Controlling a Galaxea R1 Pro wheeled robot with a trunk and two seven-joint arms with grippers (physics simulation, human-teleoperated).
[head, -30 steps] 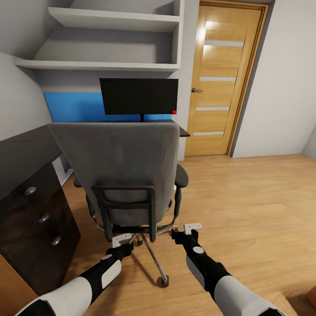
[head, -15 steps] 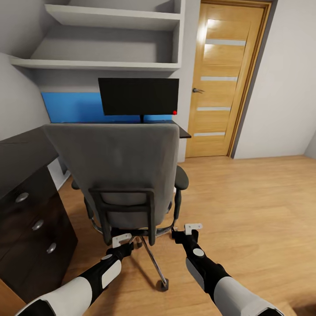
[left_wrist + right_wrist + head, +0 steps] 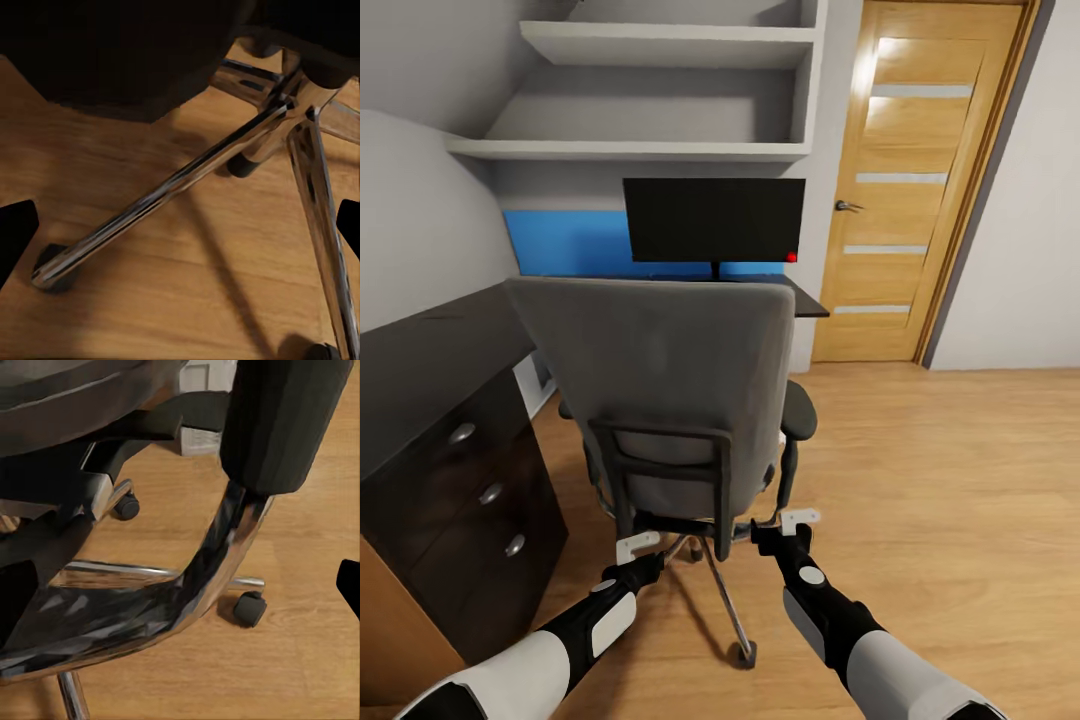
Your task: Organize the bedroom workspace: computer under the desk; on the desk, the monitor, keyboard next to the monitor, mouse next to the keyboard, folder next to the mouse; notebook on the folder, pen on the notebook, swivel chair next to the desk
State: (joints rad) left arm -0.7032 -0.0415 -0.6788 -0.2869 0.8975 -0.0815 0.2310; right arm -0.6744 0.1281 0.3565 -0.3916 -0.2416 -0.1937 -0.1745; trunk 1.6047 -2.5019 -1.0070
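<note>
**Behind the chair, both tools low at its base**

At the far left I have the black tabletop (image 3: 430, 345) running along the wall, with a dark drawer unit (image 3: 470, 500) under it showing three round knobs. Its blue back panel (image 3: 565, 243) sits further in, below the grey wall shelves (image 3: 650, 150).

Ahead of me the chair (image 3: 660, 370) stands with its grey back turned to me, one black armrest (image 3: 798, 410) out on the right side, chrome legs splaying over the wooden floor (image 3: 940, 480). It is just in front of the tabletop's inner corner, not pushed in. The monitor (image 3: 715, 220) stands on the tabletop beyond the chair, black screen facing me, a small red light at its lower corner.

My left tool (image 3: 637, 546) hangs low behind the chair base; its wrist camera looks onto the chrome legs (image 3: 180, 187) and a caster, with the fingertips (image 3: 15, 236) far apart at the picture's edges, so it is spread and holding nothing. My right tool (image 3: 798, 518) hovers just beside the chair's right side; its wrist camera shows the armrest post (image 3: 281, 424) and the curved chrome support (image 3: 217, 555). It too is spread wide and empty.

To the right is the wooden door (image 3: 920, 190), closed.
</note>
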